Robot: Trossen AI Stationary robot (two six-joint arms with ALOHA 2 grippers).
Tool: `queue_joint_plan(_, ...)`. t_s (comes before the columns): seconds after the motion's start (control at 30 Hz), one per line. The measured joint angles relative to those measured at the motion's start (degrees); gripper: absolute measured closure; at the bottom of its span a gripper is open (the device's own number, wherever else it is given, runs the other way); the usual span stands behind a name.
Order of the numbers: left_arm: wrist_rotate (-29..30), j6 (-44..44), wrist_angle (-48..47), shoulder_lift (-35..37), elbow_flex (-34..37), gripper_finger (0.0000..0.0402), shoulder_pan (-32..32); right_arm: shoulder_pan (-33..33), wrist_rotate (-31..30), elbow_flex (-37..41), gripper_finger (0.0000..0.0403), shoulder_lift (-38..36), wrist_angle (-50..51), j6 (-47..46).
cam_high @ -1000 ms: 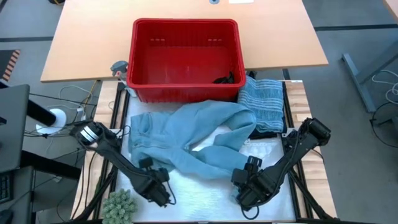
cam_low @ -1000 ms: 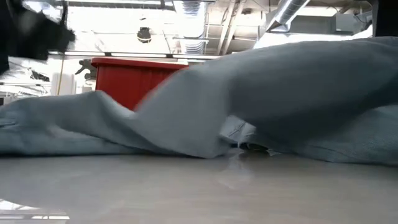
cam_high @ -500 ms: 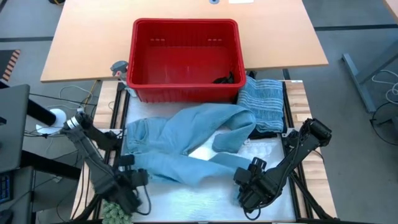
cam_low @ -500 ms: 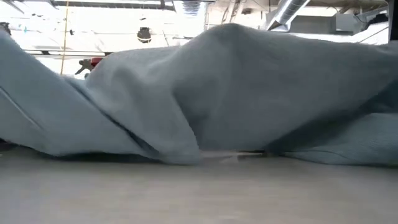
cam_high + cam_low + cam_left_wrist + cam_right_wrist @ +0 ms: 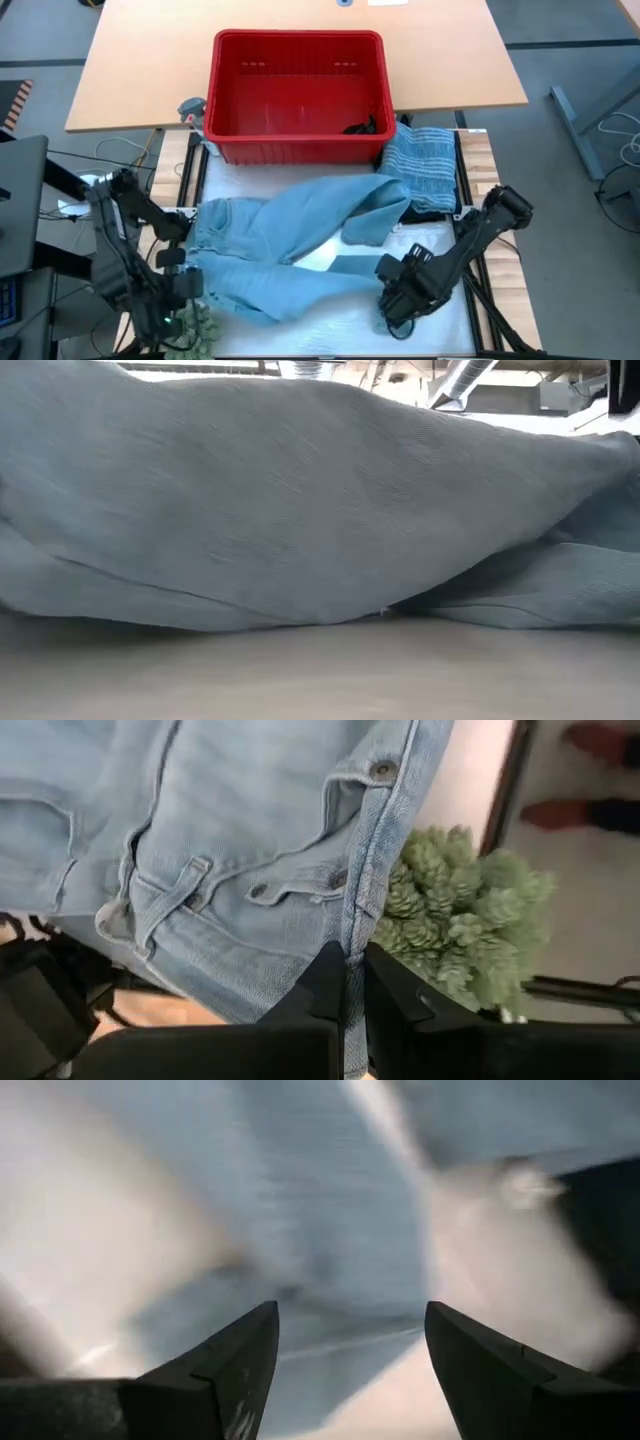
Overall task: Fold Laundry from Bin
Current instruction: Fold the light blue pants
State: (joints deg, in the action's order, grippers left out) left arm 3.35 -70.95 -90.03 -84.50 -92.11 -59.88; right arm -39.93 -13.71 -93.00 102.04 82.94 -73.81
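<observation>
Pale, silvery desk surface (image 5: pixel 330 310) lies below a tan wooden desk (image 5: pixel 130 70) that carries the red rectangular plastic bin (image 5: pixel 300 140), which has a small dark scrap of cloth (image 5: pixel 362 127) in its right corner. Spread across the pale surface in front of the bin is a pair of light blue denim jeans (image 5: pixel 290 230), which fills most of the low view. A grey-blue striped cloth (image 5: pixel 420 165) lies folded just right of the bin, on top of a dark garment (image 5: pixel 430 208). The left gripper (image 5: pixel 352 988), at the surface's left edge, has its jaws pinched shut on the jeans' waistband, beside a green spiky plant-like ball (image 5: pixel 450 920). The right gripper (image 5: pixel 350 1350) hovers near the jeans' lower hem, jaws spread wide, holding nothing.
</observation>
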Motion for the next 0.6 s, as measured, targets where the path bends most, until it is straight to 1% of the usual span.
queue_joint_plan(0.07,2.37,-0.99,-0.05,1.45,-0.36,0.0397,-0.49,-1.25,1.94,-2.8,0.0125,-0.49,-3.7,-0.63)
queue_joint_plan(0.1,3.91,-1.94,-0.04,2.25,-0.45,0.0397,-0.58,-2.08,2.17,-3.71,0.0125,-0.51,-5.49,-2.64)
queue_joint_plan(0.17,6.76,-3.36,-0.06,3.85,-0.48,0.0397,-0.66,-4.46,1.33,-3.98,0.0125,-0.44,-7.85,-11.56)
queue_joint_plan(0.27,10.18,-4.16,-0.03,5.4,-0.48,0.0397,-0.68,-9.17,0.35,-2.72,0.0125,1.39,-9.33,-27.64)
queue_joint_plan(0.33,11.46,-3.64,-0.05,6.01,-0.48,0.0397,-0.7,-12.07,1.85,-2.3,0.0125,3.68,-9.49,-36.81)
queue_joint_plan(0.4,12.13,-2.42,-0.05,6.24,-0.48,0.0397,-0.7,-14.97,4.68,-2.22,0.0125,6.07,-9.49,-42.6)
queue_joint_plan(0.47,12.31,-0.41,-0.01,6.21,-0.48,0.0397,-0.7,-17.1,6.44,-2.22,0.0125,8.09,-8.95,-45.57)
queue_joint_plan(0.6,12.53,2.63,-0.01,6.17,-0.48,0.0397,-0.62,-18.23,6.65,-2.25,0.0125,11.0,-8.9,-45.66)
